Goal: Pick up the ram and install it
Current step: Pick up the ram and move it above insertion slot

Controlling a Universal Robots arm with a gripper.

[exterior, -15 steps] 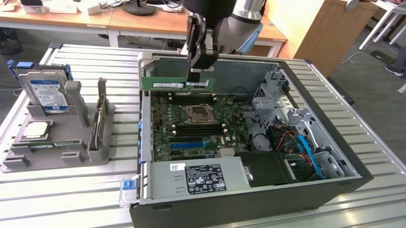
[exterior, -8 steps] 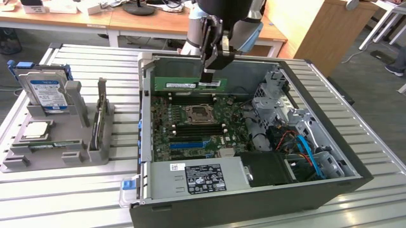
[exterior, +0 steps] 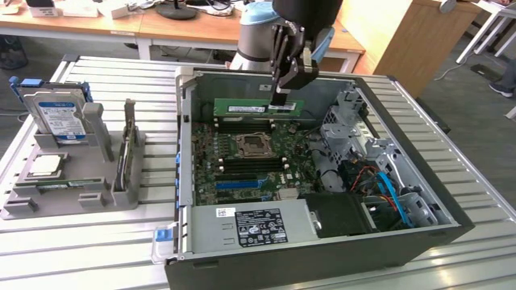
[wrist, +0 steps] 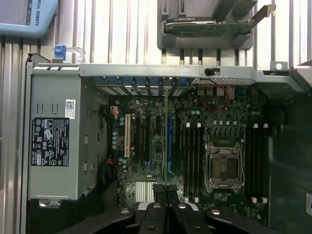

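The ram (exterior: 258, 107), a long green stick with a white label, hangs level and on edge above the back of the motherboard (exterior: 241, 169) inside the open computer case (exterior: 419, 235). My gripper (exterior: 280, 101) comes down from above and is shut on the stick's upper edge, right of its middle. In the wrist view the black fingers (wrist: 155, 192) pinch the ram (wrist: 166, 141), seen edge-on as a thin line over the board. Black memory slots (exterior: 241, 128) lie just below the stick, beside the bare processor socket (exterior: 252, 145). More slots (wrist: 192, 156) flank the socket (wrist: 224, 165).
A grey holder (exterior: 72, 187) on the slatted table at the exterior view's left carries a hard drive (exterior: 60, 115), a silver processor chip (exterior: 47, 164) and an upright card (exterior: 127, 145). The power supply (exterior: 250, 226) and cables (exterior: 387, 187) crowd the case's near side.
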